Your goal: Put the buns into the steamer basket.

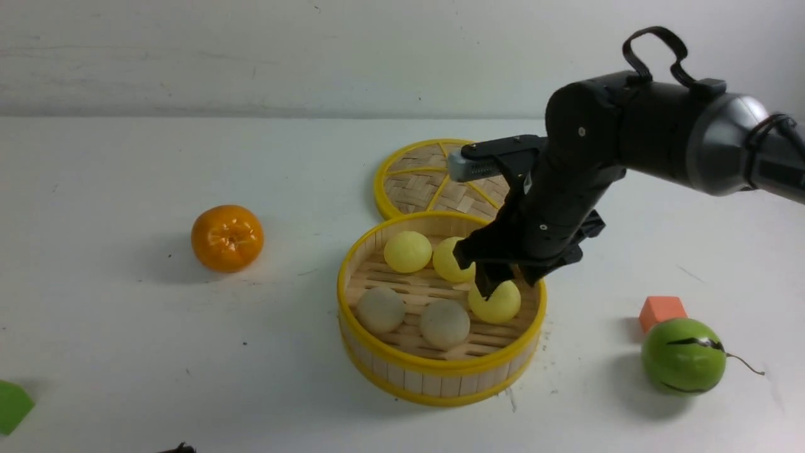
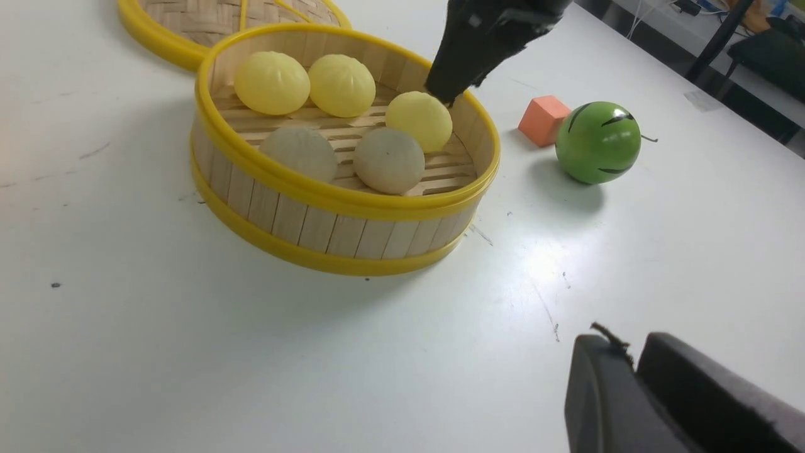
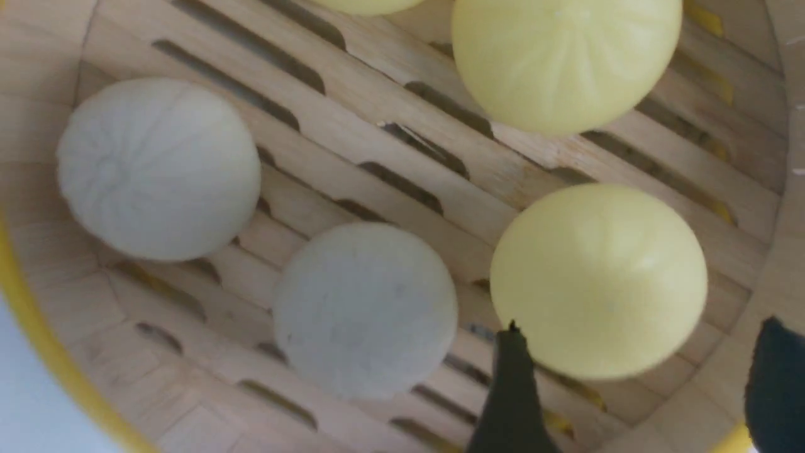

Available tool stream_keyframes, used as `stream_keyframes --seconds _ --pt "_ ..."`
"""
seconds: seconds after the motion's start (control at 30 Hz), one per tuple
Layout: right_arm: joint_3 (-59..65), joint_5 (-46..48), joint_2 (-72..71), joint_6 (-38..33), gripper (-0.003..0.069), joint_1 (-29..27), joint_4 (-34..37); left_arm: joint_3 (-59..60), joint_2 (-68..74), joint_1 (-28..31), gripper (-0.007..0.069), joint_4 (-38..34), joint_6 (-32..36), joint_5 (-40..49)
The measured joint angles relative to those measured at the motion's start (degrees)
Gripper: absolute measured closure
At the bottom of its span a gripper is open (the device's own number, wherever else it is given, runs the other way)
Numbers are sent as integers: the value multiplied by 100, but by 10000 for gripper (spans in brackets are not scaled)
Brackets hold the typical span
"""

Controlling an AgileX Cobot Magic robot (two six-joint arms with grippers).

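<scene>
A: How does the right gripper (image 1: 503,281) stand?

B: Its black fingers (image 3: 512,402) are spread on either side of a pale yellow round bun (image 1: 495,302), not pinching it. The bun rests on the slats at about four o'clock in the round bamboo steamer basket with yellow rims (image 1: 440,368).

A: And the other buns?

B: Two more pale yellow ones (image 1: 408,251) sit at twelve o'clock, side by side; two off-white pleated ones (image 1: 381,309) lie at seven and six. All five are inside.

A: The left gripper (image 2: 635,377)?

B: Well above the white table (image 1: 126,327), well apart from the basket; its pads look nearly together, but I cannot tell for sure.

A: Around the basket?

B: A flat woven lid with yellow spokes (image 1: 418,182) touches it at twelve, a glossy orange fruit (image 1: 227,238) lies at nine, a green ball with black marks (image 1: 683,356) and a small orange block (image 1: 661,311) at three.
</scene>
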Motion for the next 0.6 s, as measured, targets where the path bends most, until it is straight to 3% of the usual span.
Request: stream_keyframes --seconds 0.17,0.43,0.5,0.6 --pt "166 750 -1193 140 240 11 35 0 0 0 546 0 0 0" --pt "2387 945 -4211 1056 601 268 -3 0 0 0 546 0 4 0" --pt "2930 830 -4912 1214 652 295 -9 0 0 0 546 0 12 0" --pt "3706 647 -5796 1354 672 295 -119 0 0 0 546 0 12 0"
